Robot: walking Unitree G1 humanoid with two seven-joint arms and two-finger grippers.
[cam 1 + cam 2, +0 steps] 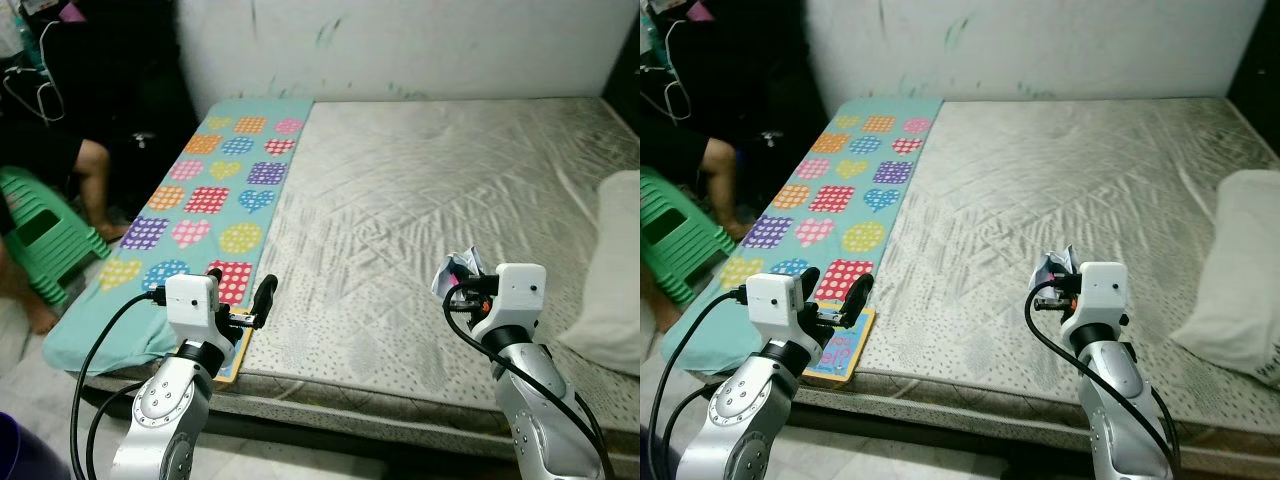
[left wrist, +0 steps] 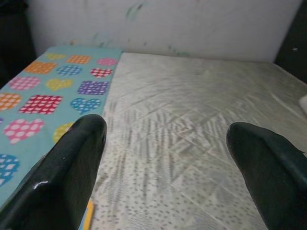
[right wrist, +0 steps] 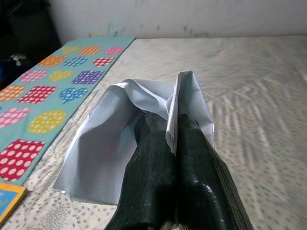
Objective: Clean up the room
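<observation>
Right wrist view: crumpled white paper (image 3: 125, 143).

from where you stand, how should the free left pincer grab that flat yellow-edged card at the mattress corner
Grip the yellow-edged card by its near edge, which overhangs the mattress rim. It lies flat, so a top grab would probably slip. Come in low from the front, one finger under and one over. The left pincer hovers open well above it.

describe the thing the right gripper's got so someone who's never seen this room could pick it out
Start at the big bare mattress with the teal heart-print mat along its left side. Above the near edge, the right gripper is shut on a crumpled sheet of white paper. It is the one creased, folded scrap here, unlike the smooth white pillow at the right.
</observation>
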